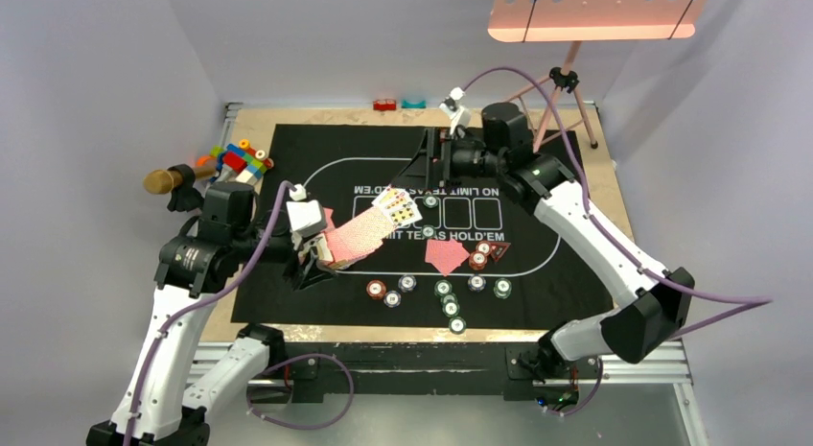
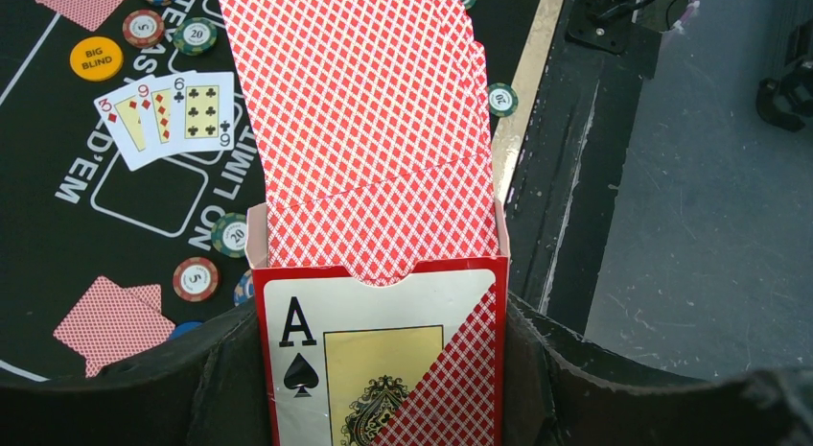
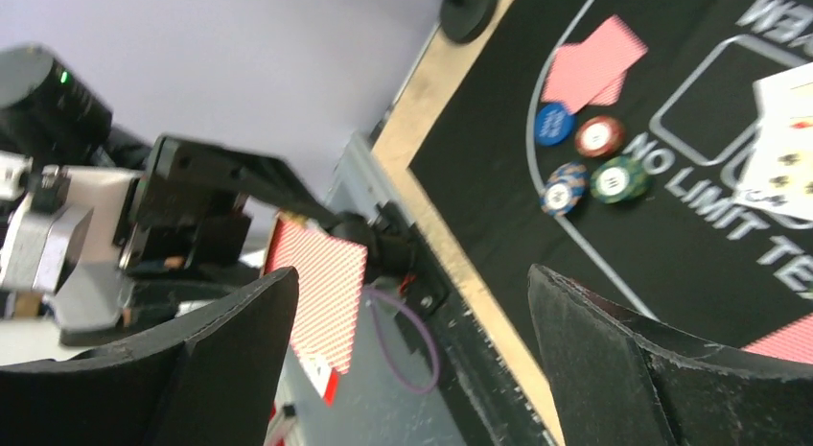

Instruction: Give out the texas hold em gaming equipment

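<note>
your left gripper [image 1: 310, 264] clamps the red cardboard card box [image 2: 383, 360] near the table's [image 1: 316, 117] left edge; right gripper [image 3: 412, 355] gapes wide, empty.

Face-up cards [image 1: 397, 207] on mat [image 1: 307, 153] centre, chips [image 1: 444, 291] nearer, toy bricks [image 1: 235, 161] far left corner

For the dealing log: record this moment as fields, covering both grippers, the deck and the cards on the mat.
left gripper: shut on the card box, red-backed cards sticking out of its open top
right gripper: open, empty, over the far side of the mat
face-up cards: three, fanned; 3 and 9 of diamonds, 6 of clubs
face-down cards: three small piles on the mat
BIG BLIND disc: beside the face-up cards
</note>
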Robot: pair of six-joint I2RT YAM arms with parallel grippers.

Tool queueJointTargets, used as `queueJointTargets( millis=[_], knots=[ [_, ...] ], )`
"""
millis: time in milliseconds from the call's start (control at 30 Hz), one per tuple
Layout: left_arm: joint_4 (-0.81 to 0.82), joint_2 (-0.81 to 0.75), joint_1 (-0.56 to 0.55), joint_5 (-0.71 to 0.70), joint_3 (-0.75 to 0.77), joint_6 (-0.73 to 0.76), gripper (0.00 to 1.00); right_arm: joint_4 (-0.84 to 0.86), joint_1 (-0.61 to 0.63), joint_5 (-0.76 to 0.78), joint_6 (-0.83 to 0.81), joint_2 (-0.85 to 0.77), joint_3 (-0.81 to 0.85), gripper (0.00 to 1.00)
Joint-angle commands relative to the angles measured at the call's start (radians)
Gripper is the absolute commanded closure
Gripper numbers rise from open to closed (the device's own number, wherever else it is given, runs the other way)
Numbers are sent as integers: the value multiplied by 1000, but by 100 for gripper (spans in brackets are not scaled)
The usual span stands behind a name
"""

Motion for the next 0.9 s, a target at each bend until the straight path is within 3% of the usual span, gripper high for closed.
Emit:
queueJointTargets(
  millis=[0,467,867],
  knots=[
    [53,8,8,9,7,29,100,59,77,-116,48,13,28,5],
    [58,15,8,5,7,26,100,123,201,-115,94,100,-2,4],
    [56,10,8,5,4,23,100,84,201,-114,102,90,-15,60]
  ],
)
